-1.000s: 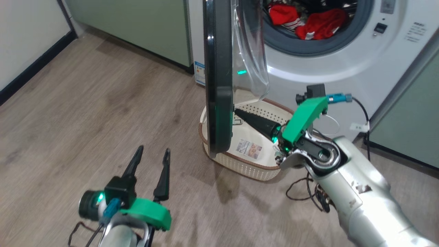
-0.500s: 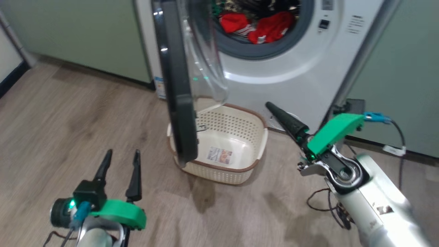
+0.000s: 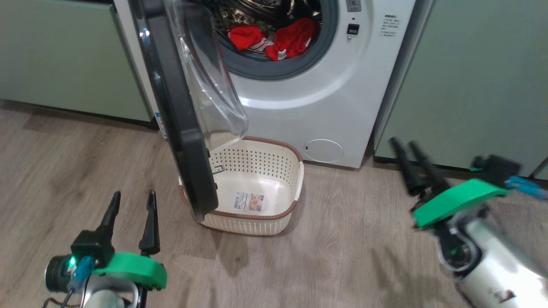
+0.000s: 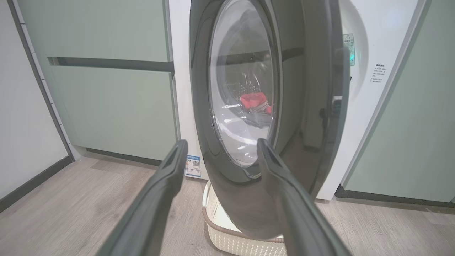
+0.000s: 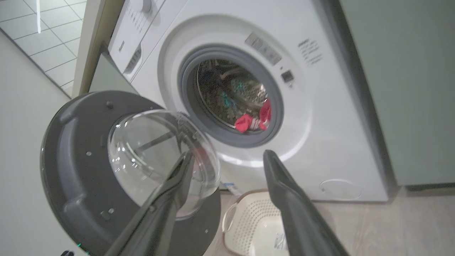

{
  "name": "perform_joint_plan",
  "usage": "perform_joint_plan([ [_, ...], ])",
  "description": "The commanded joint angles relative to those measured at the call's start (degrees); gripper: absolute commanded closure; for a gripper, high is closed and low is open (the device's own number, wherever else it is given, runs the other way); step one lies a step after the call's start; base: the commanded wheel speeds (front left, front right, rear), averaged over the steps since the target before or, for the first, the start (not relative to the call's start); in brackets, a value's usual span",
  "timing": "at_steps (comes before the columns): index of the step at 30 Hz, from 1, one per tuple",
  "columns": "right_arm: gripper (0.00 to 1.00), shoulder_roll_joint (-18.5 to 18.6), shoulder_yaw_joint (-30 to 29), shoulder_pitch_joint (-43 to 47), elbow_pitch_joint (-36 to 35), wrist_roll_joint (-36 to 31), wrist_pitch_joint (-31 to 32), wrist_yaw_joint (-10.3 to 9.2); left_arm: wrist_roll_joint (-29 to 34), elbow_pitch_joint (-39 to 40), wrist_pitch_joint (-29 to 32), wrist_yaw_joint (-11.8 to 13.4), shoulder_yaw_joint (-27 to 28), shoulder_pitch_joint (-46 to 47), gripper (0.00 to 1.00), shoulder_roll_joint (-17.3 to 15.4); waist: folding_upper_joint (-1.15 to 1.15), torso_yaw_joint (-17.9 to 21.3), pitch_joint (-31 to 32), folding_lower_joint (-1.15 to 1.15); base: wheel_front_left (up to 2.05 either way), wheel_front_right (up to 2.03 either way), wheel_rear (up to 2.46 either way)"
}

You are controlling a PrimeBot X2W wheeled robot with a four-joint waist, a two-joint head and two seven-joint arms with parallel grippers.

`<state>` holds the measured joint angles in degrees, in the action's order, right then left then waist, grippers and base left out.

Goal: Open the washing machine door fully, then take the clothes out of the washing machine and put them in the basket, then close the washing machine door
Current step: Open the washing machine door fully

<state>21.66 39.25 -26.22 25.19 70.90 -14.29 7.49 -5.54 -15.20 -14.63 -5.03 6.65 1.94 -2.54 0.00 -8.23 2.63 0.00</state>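
Note:
The white washing machine stands open, and its black-rimmed door with the clear bulging window swings out over the floor. Red clothes lie at the front of the steel drum; they show in the right wrist view as clothes too. The cream basket sits on the floor under the door, holding nothing but its label. My left gripper is open at the lower left, facing the door's outer side. My right gripper is open at the right, away from the door.
Pale green cabinets flank the machine on both sides, the right one close behind my right arm. A small round white hatch sits low on the washer. Wooden floor spreads in front of the basket.
The head camera has swung, shifting the whole scene left. My right gripper has pulled out from beside the door over the basket and moved far right; its fingers now stand apart.

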Motion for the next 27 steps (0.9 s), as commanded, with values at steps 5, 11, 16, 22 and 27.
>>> perform_joint_plan([
  [5, 0.00, -0.3, -11.8, 3.5, -3.7, -11.8, -0.7, 0.00, 0.6, 1.7, -0.4, -0.2, 2.5, 1.3, 0.00, -0.5, 0.00, 1.5, 0.1, 0.00, 0.00, 0.00, 0.00],
  [11, 0.00, -4.4, -25.9, 11.5, -8.9, -29.5, -0.7, 0.00, 0.7, 1.3, -0.4, -0.5, 2.7, 1.3, 0.00, -0.4, 0.00, 2.2, 0.2, 0.00, 0.00, 0.00, 0.00],
  [16, 0.00, -8.2, -34.3, 16.9, -11.8, -40.1, -0.7, 0.00, 0.7, 0.9, -0.4, -0.6, 2.8, 1.3, 0.00, -0.4, 0.00, 2.5, 0.3, 0.00, 0.00, 0.00, 0.00],
  [22, 0.00, -9.8, -36.9, 20.8, -11.0, -50.4, -0.7, 0.00, 0.3, -0.2, -0.4, -0.1, 2.3, 1.3, 0.00, -0.4, 0.00, 2.7, 0.4, 0.00, 0.00, 0.00, 0.00],
  [27, 0.00, -11.2, -38.0, 22.7, -11.5, -55.2, -0.7, 0.00, 0.2, -0.7, -0.4, 0.2, 2.1, 1.3, 0.00, -0.3, 0.00, 2.9, 0.6, 0.00, 0.00, 0.00, 0.00],
])
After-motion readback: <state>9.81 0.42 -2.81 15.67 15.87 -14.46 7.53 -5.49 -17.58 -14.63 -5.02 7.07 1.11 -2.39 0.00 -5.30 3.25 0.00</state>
